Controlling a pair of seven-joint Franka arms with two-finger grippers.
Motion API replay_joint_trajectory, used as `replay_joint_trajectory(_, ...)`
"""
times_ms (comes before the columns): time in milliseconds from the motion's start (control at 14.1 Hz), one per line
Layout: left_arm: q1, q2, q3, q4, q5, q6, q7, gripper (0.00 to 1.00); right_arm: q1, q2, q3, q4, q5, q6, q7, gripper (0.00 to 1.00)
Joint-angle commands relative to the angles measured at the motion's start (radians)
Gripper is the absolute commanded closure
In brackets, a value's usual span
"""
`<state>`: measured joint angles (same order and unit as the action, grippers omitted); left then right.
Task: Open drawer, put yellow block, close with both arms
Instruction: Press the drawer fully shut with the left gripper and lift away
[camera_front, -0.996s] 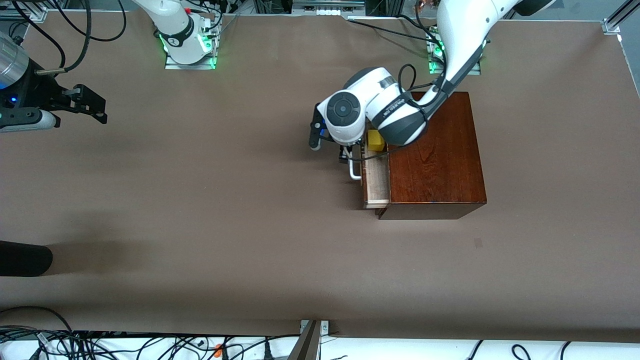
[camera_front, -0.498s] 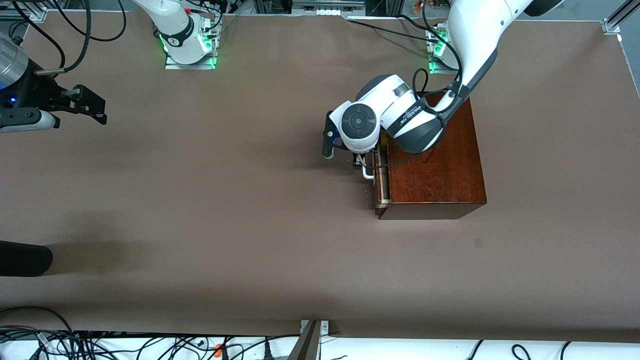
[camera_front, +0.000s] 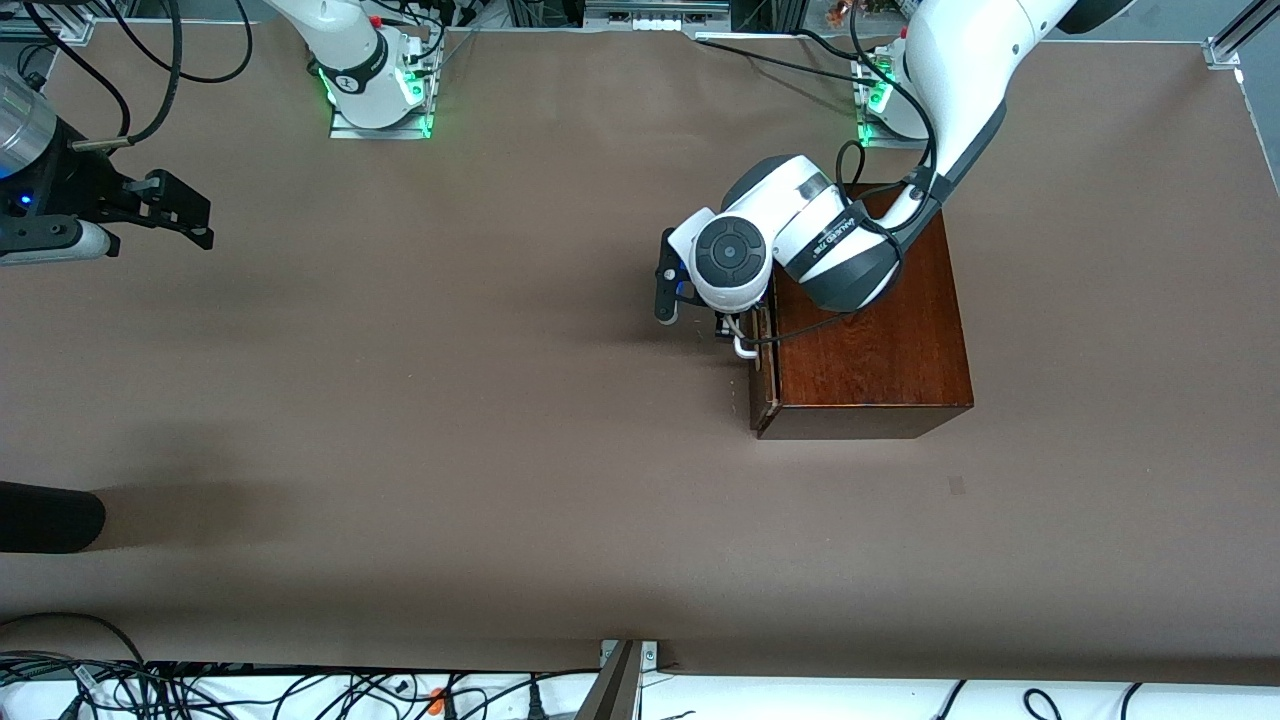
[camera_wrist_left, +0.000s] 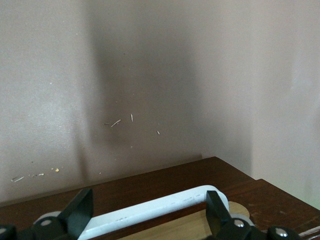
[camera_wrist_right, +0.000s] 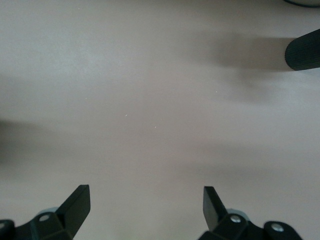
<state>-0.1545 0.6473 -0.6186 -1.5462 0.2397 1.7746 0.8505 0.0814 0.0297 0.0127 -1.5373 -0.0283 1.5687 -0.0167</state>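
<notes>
The dark reddish-brown box (camera_front: 870, 340) stands toward the left arm's end of the table. Its drawer (camera_front: 762, 385) is pushed almost fully in, with only a thin strip of its dark front showing. My left gripper (camera_front: 722, 328) sits low at the white bar handle (camera_front: 742, 348). In the left wrist view the gripper (camera_wrist_left: 148, 200) is open, its fingers (camera_wrist_left: 82, 210) straddling the handle (camera_wrist_left: 150, 210) along its length, in front of the drawer front (camera_wrist_left: 150, 182). The yellow block is hidden. My right gripper (camera_front: 208, 225) waits open over bare table at the right arm's end, nothing between its fingers (camera_wrist_right: 77, 200).
A black rounded object (camera_front: 50, 515) pokes in at the table edge at the right arm's end, nearer the front camera; it also shows in the right wrist view (camera_wrist_right: 302, 50). Cables (camera_front: 200, 690) run along the near edge. Brown table (camera_front: 450, 400) spreads around the box.
The drawer has slid into the box with my left gripper against its handle, and the yellow block has gone out of sight. The right arm has not moved.
</notes>
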Motion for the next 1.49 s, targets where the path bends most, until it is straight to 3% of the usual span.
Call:
replay_joint_trajectory(0, 0.032, -0.034, 0.013, 0.0, 0.027, -0.026, 0.025, 0.0, -0.003, 0.003, 0.001, 0.014, -0.002, -0.001, 0.004, 0.0)
replay_joint_trajectory(569, 0.036, -0.044, 0.008, 0.001, 0.021, -0.033, 0.022, 0.0, -0.003, 0.003, 0.001, 0.014, -0.001, 0.001, 0.004, 0.0)
replay_joint_trajectory(783, 0.036, -0.095, 0.005, 0.003, 0.003, -0.037, 0.002, 0.0, -0.003, 0.004, 0.001, 0.014, -0.002, 0.001, 0.004, 0.0)
replay_joint_trajectory(996, 0.038, -0.185, 0.005, 0.014, -0.072, -0.093, -0.153, 0.0, -0.003, 0.004, 0.001, 0.014, -0.002, 0.001, 0.004, 0.0)
replay_joint_trajectory(1210, 0.038, -0.253, 0.01, 0.141, -0.085, -0.255, -0.339, 0.0, -0.003, 0.004, 0.001, 0.014, -0.001, -0.001, 0.004, 0.0)
replay_joint_trajectory(1423, 0.065, -0.265, 0.025, 0.282, -0.07, -0.404, -0.4, 0.0, -0.003, 0.004, 0.001, 0.014, -0.001, 0.001, 0.004, 0.0)
